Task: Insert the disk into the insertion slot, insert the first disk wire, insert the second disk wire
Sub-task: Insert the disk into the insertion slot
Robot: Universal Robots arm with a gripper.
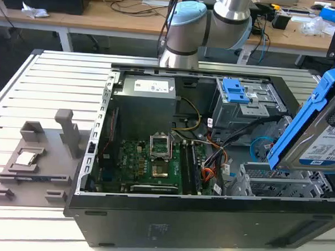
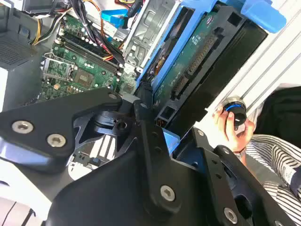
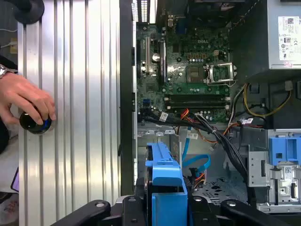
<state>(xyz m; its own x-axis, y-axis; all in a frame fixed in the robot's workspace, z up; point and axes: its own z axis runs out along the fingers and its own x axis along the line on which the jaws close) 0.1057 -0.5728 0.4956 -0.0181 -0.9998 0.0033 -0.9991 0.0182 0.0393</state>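
Pincer (image 3: 165, 200) closed on the blue caddy of the disk (image 1: 322, 146), holding it tilted just above the insertion slot (image 1: 276, 186) at one end of the open computer case (image 1: 152, 225). First disk wire (image 1: 210, 173) and second disk wire (image 1: 259, 146) lie in the case beside the slot.

Bright, even light; mild glare.
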